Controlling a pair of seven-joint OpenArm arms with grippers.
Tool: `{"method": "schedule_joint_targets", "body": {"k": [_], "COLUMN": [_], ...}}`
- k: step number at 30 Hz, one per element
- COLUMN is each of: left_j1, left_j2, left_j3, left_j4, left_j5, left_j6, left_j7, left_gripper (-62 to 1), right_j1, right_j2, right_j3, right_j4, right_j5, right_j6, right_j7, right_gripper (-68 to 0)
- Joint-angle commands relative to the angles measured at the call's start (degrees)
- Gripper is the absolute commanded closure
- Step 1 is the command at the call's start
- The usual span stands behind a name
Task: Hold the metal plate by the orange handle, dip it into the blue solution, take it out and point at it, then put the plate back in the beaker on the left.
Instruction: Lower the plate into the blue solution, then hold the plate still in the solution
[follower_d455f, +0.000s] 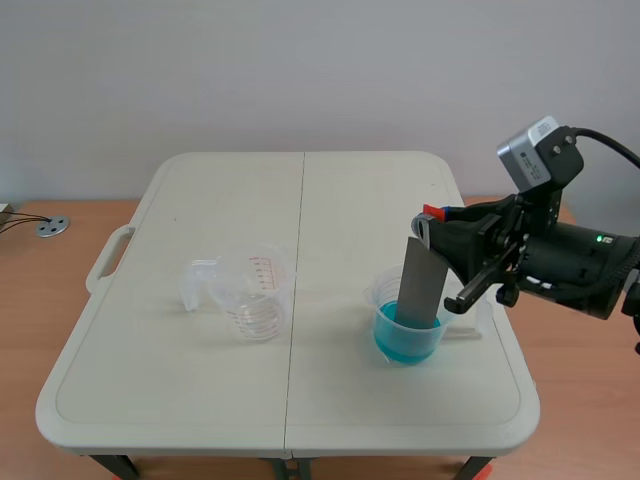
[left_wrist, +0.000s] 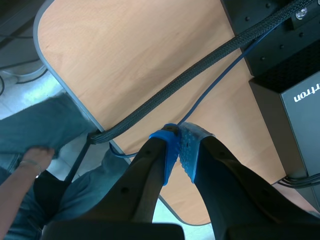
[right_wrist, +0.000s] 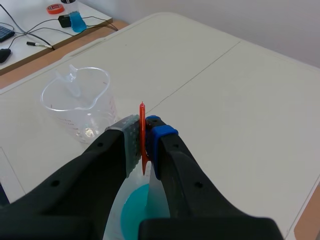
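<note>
The left claw (left_wrist: 179, 145) hangs shut and empty, off the bench (follower_d455f: 200, 200). The right claw (right_wrist: 145, 134) pinches the handle (right_wrist: 142, 112) so the plate (follower_d455f: 420, 285) stands upright, its foot dipped in the blue beaker (follower_d455f: 408, 345). The empty beaker (follower_d455f: 255, 300) stands to its left.

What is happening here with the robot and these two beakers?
The right gripper is shut on the orange handle of a metal plate, holding the plate upright with its lower end in the blue solution in one beaker. The clear beaker on the left has no plate in it. The left gripper is shut on nothing, over a wooden desk.
</note>
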Motion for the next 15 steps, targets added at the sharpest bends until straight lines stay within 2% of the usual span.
{"method": "schedule_joint_targets", "body": {"k": [1, 15], "left_j1": [0.2, 0.2], "left_j2": [0.0, 0.0], "left_j3": [0.1, 0.1], "left_j4": [0.7, 0.7], "left_j5": [-0.1, -0.1], "left_j6": [-0.4, -0.4], "left_j7": [-0.1, -0.1], "left_gripper": [-2.9, -2.9], "right_j1": [0.5, 1.6], "right_j2": [0.7, 0.7], "right_j3": [-0.2, -0.2], "right_j4": [0.0, 0.0], "right_j5": [-0.8, -1.1], "right_j6": [0.5, 0.5], "right_j7": [-0.2, 0.2], "right_gripper": [-1.3, -1.3]}}
